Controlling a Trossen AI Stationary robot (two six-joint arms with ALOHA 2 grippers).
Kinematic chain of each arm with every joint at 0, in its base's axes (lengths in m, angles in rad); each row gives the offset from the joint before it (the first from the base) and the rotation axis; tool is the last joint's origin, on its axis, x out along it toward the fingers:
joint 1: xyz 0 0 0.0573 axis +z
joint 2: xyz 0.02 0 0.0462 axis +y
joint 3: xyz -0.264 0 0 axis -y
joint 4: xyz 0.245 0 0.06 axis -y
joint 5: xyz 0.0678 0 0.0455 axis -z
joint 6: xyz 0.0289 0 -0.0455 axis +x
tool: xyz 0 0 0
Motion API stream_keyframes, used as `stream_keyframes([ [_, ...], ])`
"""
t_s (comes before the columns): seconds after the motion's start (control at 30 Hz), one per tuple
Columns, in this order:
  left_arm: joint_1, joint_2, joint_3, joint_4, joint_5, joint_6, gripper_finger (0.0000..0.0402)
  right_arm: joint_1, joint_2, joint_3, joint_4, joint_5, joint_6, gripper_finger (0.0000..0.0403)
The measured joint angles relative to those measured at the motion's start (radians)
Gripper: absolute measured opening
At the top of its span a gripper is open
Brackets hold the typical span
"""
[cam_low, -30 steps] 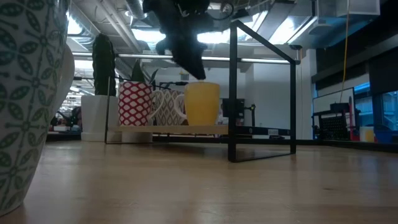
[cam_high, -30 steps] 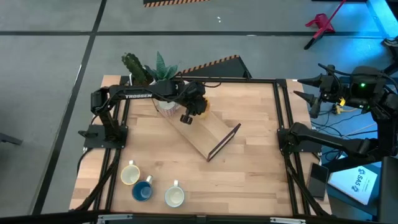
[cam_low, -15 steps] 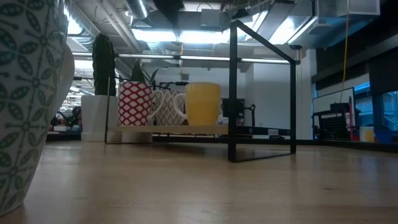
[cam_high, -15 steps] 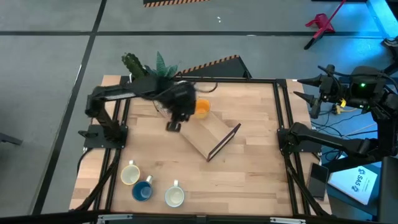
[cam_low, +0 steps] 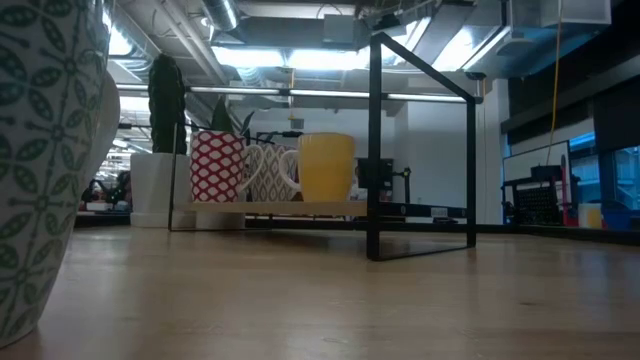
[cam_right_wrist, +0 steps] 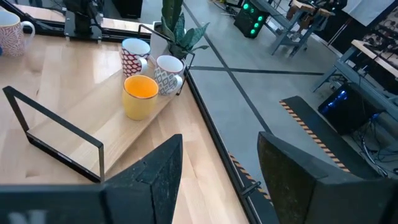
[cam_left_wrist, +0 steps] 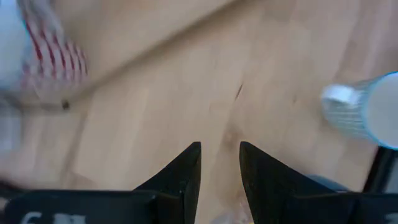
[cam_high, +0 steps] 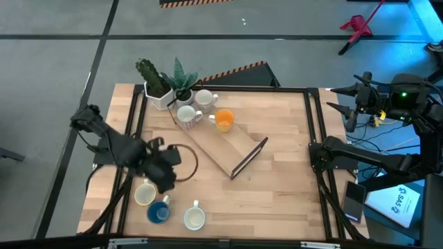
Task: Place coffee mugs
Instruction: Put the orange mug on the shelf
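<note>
Three mugs stand on the far end of the wooden tray (cam_high: 232,149): an orange one (cam_high: 223,120) and two white patterned ones (cam_high: 185,115) (cam_high: 205,99). They also show in the low view, the orange mug (cam_low: 325,167) beside a grey-patterned mug (cam_low: 217,166). Three more mugs stand on the table at the near left: a cream one (cam_high: 144,194), a blue one (cam_high: 158,211) and a white one (cam_high: 194,218). My left gripper (cam_high: 165,178) hangs open and empty above the table, just beyond the cream mug. My right gripper (cam_right_wrist: 217,146) is open and empty at the table's right edge.
White pots with green plants (cam_high: 160,86) stand at the far left corner, behind the tray. The tray's black wire frame (cam_high: 249,158) stands up at its near end. A leaf-patterned mug (cam_low: 40,150) fills the left of the low view. Black rails (cam_high: 315,124) edge the table.
My left gripper has drawn away from the orange mug on the tray, risen out of the low view and swung toward the table's near left, ending just beyond the three mugs there. The orange mug stays upright on the tray.
</note>
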Motion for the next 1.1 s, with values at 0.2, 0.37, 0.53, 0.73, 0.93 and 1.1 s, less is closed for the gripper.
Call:
stream_keyframes([
  [0.2, -0.111, 0.041, -0.152, 0.134, 0.110, -0.270, 0.0103, 0.000, 0.000, 0.000, 0.000, 0.000, 0.000, 0.0195],
  [0.37, -0.191, 0.057, -0.177, 0.189, 0.154, -0.492, 0.0103, 0.000, 0.000, 0.000, 0.000, 0.000, -0.002, 0.0195],
  [0.53, -0.329, 0.058, -0.182, 0.194, 0.146, -0.637, 0.0103, 0.000, 0.000, 0.000, 0.000, 0.000, -0.030, 0.0195],
  [0.73, -0.491, 0.057, -0.218, 0.193, 0.141, -0.814, 0.0103, 0.000, 0.000, 0.000, 0.000, 0.000, -0.034, 0.0195],
  [0.93, -0.563, 0.060, -0.284, 0.196, 0.139, -0.834, 0.0103, 0.000, 0.000, 0.000, 0.000, 0.000, -0.035, 0.0195],
  [1.1, -0.578, 0.060, -0.349, 0.266, 0.143, -0.833, 0.0103, 0.000, 0.000, 0.000, 0.000, 0.000, -0.035, 0.0195],
])
